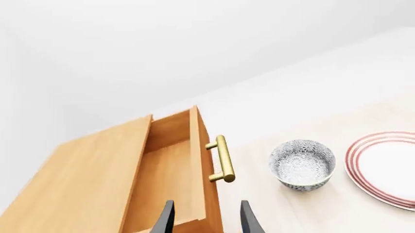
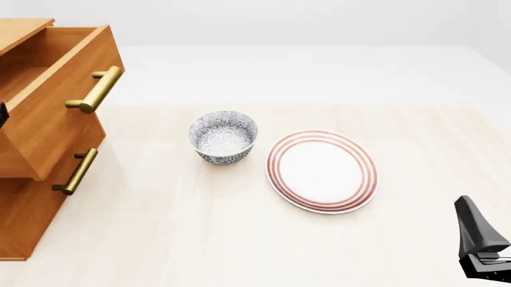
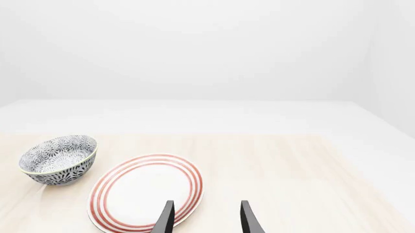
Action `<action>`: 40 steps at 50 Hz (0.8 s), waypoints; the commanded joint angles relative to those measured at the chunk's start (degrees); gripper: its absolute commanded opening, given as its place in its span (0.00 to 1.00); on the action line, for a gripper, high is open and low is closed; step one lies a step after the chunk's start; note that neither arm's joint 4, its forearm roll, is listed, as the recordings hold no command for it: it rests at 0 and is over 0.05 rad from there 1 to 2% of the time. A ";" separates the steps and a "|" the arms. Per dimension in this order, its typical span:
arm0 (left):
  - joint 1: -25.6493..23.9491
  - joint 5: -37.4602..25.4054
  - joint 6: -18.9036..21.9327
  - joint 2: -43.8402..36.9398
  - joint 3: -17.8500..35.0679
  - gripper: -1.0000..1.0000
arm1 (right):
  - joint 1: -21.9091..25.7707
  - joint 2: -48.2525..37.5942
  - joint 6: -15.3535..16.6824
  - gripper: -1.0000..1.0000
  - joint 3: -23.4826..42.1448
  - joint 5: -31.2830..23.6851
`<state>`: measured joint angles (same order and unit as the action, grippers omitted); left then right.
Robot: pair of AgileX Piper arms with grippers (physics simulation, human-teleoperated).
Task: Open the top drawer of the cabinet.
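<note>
At the far left of the front view the cabinet (image 2: 32, 221) is standing on the pale wooden desk (image 2: 239, 239), and its top drawer (image 2: 56, 113) is jutting well out of the carcass toward the middle of the desk, its hollow interior showing from above. The drawer's brass bar handle (image 2: 97, 89) is sitting free, with nothing gripping it. Below it, a lower drawer with its own brass handle (image 2: 76, 171) is looking flush with the cabinet front.

The left pincer (image 1: 207, 216) is showing best in the left wrist view: its two dark fingers are spread apart and empty, hovering near the drawer's front panel, apart from the handle. In the front view only a dark sliver at the left edge is hinting at that arm.

Moving right, a blue-patterned bowl (image 2: 224, 136) is sitting upright near the desk's middle, and just beside it a white plate with red rings (image 2: 322, 171) is lying flat, not touching the bowl.

At the far right, the right pincer (image 3: 207, 216) is waiting low over the near edge of the desk, fingers spread and holding nothing, well apart from the cabinet.

Judging by how far the drawer is standing out, the opening is looking essentially done; little seems left beyond, perhaps, drawing the left arm clear.
</note>
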<state>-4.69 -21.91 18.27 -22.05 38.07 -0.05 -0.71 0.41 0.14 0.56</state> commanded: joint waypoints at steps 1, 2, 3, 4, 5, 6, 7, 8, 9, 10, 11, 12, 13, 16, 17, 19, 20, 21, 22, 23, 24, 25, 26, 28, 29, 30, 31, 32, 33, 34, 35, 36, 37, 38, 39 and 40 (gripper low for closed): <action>0.71 -1.97 -4.96 -3.77 4.50 1.00 | 0.01 -0.01 0.01 1.00 0.00 0.00; 0.30 -1.84 -4.92 -4.26 4.78 1.00 | -0.01 0.01 0.01 1.00 0.00 0.00; 0.31 -2.11 -5.12 -4.58 5.24 1.00 | 0.00 0.00 0.01 1.00 0.00 0.00; 0.71 -2.72 -5.26 -5.05 5.90 1.00 | 0.00 -0.01 -0.01 1.00 0.00 0.00; 0.90 -3.11 -5.42 -5.45 6.32 1.00 | 0.00 0.00 0.01 1.00 0.00 0.00; 0.90 -3.12 -5.42 -5.45 6.33 1.00 | 0.00 0.00 0.01 1.00 0.00 0.00; 1.01 -3.49 -5.63 -6.18 6.88 1.00 | -0.01 0.01 0.01 1.00 0.00 0.00; 1.03 -3.67 -6.12 -6.74 7.39 1.00 | 0.00 0.00 0.00 1.00 0.00 0.00; 1.25 -4.39 -6.84 -8.62 8.42 1.00 | 0.00 0.00 0.00 1.00 0.00 0.00; 1.29 -4.66 -6.97 -8.96 8.92 1.00 | -0.01 0.00 0.00 1.00 0.00 0.00; 2.36 -5.69 -6.94 -9.71 9.50 1.00 | 0.00 -0.01 0.01 1.00 0.00 0.00; 2.36 -5.70 -6.94 -9.71 9.51 1.00 | 0.00 -0.01 0.01 1.00 0.00 0.00; 1.06 -5.58 -7.47 -11.19 10.32 1.00 | 0.00 0.00 0.00 1.00 0.00 0.00; 2.32 -6.67 -7.65 -12.91 10.99 1.00 | 0.00 0.00 0.01 1.00 0.00 0.00; 1.68 -6.55 -8.22 -13.85 11.44 1.00 | 0.00 -0.01 0.00 1.00 0.00 0.00; 1.95 -7.46 -8.98 -14.98 12.42 1.00 | 0.00 0.00 -0.01 1.00 0.00 0.00; 2.28 -7.80 -9.05 -15.30 12.81 1.00 | 0.00 0.00 0.00 1.00 0.00 0.00; 2.54 -8.30 -9.05 -16.01 13.46 1.00 | 0.00 0.00 0.00 1.00 0.00 0.00; 3.07 -8.94 -8.95 -16.82 13.81 1.00 | 0.01 0.00 0.00 1.00 0.00 0.00; 3.07 -8.94 -8.95 -16.82 13.81 1.00 | 0.00 0.01 0.00 1.00 0.00 0.00; 2.96 -9.57 -8.77 -16.99 14.98 1.00 | 0.00 0.00 0.01 1.00 0.00 0.00; 3.43 -10.11 -8.47 -17.08 15.34 1.00 | 0.00 0.00 0.00 1.00 0.00 0.00; 3.43 -10.66 -8.83 -17.45 16.00 1.00 | -0.01 -0.01 0.01 1.00 0.00 0.00; 4.03 -11.72 -9.28 -18.19 16.77 1.00 | 0.00 0.00 0.01 1.00 0.00 0.00; 4.00 -12.31 -9.44 -18.33 17.45 1.00 | 0.00 0.00 0.00 1.00 0.00 0.00; 4.03 -12.94 -9.66 -18.54 17.94 1.00 | -0.01 0.00 0.00 1.00 0.00 0.00; 4.26 -14.40 -10.80 -19.17 19.12 1.00 | 0.01 0.01 0.00 1.00 0.00 0.00; 4.26 -14.42 -10.80 -19.18 19.14 1.00 | 0.01 0.01 0.00 1.00 0.00 0.00; 4.42 -15.66 -11.44 -19.71 20.35 1.00 | 0.01 0.01 0.00 1.00 0.00 0.00; 4.60 -16.24 -11.47 -19.96 20.80 1.00 | 0.01 0.01 0.00 1.00 0.00 0.00; 5.07 -17.04 -11.44 -20.07 21.20 1.00 | 0.01 0.00 0.00 1.00 0.00 0.00; 5.23 -18.06 -12.04 -20.43 21.99 1.00 | 0.01 0.00 0.00 1.00 0.00 0.00; 4.89 -18.43 -12.24 -20.56 22.64 1.00 | -0.01 0.00 -0.01 1.00 0.00 0.00; 5.01 -19.16 -12.87 -20.80 23.22 1.00 | -0.01 0.01 -0.01 1.00 0.00 0.00; 5.07 -19.97 -12.87 -21.40 23.88 1.00 | -0.01 0.00 -0.01 1.00 0.00 0.00; 5.20 -20.44 -12.99 -21.68 24.32 1.00 | 0.00 0.01 -0.01 1.00 0.00 0.00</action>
<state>-0.59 -36.46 7.60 -40.46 56.99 -0.05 -0.71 0.40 0.14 0.56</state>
